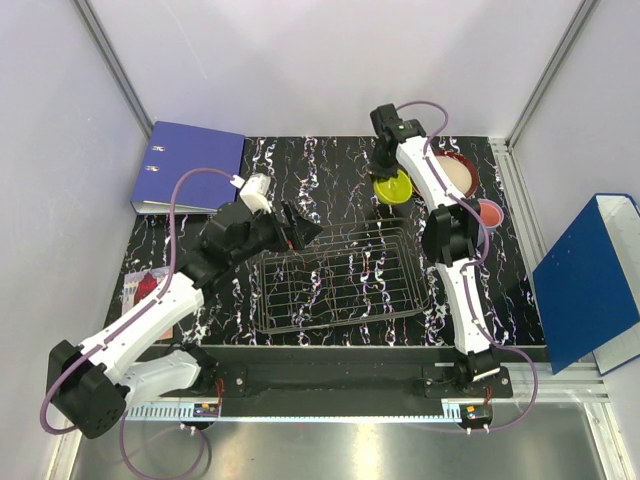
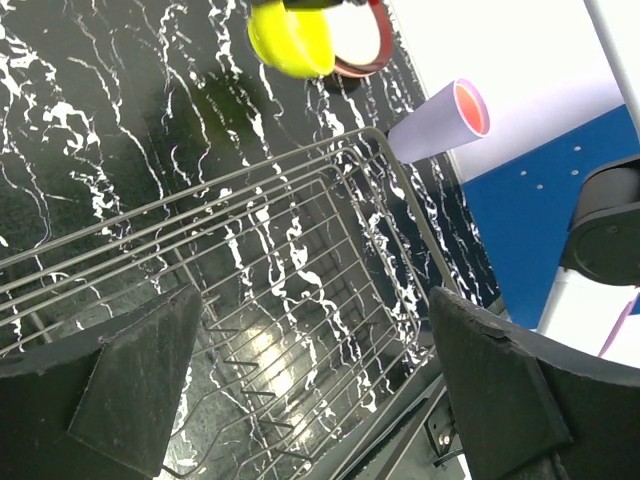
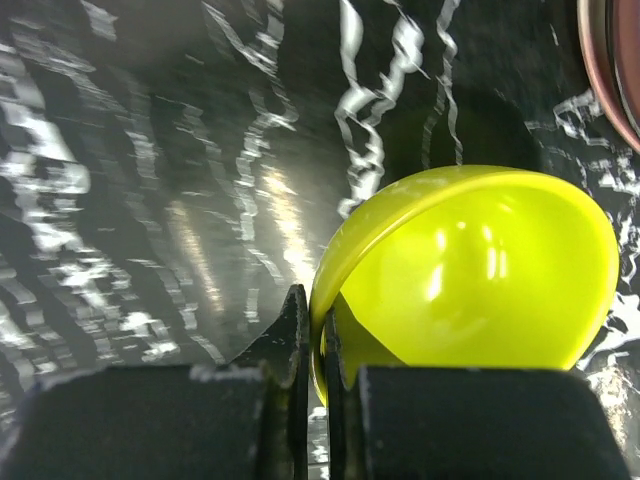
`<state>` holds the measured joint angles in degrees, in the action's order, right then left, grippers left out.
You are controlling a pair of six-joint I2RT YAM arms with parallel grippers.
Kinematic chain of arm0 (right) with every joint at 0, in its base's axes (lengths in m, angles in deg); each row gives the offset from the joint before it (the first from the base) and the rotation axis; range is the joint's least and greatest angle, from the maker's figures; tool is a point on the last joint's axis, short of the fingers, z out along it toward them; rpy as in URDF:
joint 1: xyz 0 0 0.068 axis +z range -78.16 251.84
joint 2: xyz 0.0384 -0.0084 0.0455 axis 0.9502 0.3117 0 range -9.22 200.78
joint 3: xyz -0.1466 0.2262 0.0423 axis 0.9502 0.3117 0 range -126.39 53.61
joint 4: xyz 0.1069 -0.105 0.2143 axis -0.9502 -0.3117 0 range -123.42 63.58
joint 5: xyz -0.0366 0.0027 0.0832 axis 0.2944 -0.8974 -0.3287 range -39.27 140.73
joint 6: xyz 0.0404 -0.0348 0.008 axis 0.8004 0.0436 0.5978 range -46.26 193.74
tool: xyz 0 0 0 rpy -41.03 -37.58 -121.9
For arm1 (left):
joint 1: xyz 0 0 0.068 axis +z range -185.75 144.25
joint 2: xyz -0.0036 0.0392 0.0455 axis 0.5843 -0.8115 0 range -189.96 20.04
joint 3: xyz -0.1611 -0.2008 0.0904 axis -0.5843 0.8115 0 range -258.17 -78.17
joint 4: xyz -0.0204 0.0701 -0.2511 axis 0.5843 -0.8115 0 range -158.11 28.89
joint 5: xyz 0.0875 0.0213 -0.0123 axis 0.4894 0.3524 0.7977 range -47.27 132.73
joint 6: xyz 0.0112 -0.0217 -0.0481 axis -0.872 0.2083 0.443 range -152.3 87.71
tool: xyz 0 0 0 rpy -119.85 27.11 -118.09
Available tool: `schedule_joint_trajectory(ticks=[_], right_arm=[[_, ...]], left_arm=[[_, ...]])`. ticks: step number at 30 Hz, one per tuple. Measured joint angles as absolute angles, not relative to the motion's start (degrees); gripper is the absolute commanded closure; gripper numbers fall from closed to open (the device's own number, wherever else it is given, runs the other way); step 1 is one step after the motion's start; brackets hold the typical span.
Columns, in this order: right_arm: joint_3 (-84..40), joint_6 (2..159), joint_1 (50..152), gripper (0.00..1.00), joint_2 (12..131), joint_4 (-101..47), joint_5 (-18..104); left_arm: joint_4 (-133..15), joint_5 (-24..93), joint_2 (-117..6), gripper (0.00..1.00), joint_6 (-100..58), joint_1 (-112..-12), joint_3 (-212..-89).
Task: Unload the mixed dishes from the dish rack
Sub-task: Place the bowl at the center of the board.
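Observation:
The wire dish rack (image 1: 340,275) stands mid-table and holds no dishes; it also fills the left wrist view (image 2: 300,250). My right gripper (image 1: 390,178) is shut on the rim of the yellow-green bowl (image 1: 393,188) beyond the rack's far right corner, with one finger inside and one outside the rim (image 3: 322,340). The bowl (image 3: 470,270) hangs close over the table. The dark-red-rimmed plate (image 1: 455,175) lies just right of it. The lavender cup (image 1: 490,212) sits near the plate, also in the left wrist view (image 2: 440,122). My left gripper (image 1: 300,232) is open and empty over the rack's far left corner.
A blue binder (image 1: 190,165) lies at the far left corner. Another blue binder (image 1: 590,280) stands off the table's right edge. Pink and red things (image 1: 145,288) lie at the left edge, partly hidden by my left arm.

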<state>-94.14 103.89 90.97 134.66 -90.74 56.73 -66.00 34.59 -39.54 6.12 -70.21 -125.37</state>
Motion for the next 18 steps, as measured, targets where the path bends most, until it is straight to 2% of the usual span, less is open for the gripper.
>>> schedule_joint_trajectory(ticks=[11,14,15,18], right_arm=[[-84.96,102.67,92.57,1.0,134.87,-89.21,59.09],[-84.15,101.99,93.44,0.8,134.85,-88.38,60.57],[-84.02,101.9,93.66,0.66,134.85,-88.29,60.82],[-83.51,101.88,93.86,0.48,134.85,-87.59,60.64]], left_arm=[[-67.05,34.83,-41.37,0.01,6.14,-70.39,-123.77],[-67.53,35.07,-41.37,0.01,6.14,-70.54,-123.42],[-67.53,35.09,-41.37,0.01,6.14,-70.61,-123.42],[-67.51,35.24,-41.26,0.01,6.12,-70.71,-123.42]])
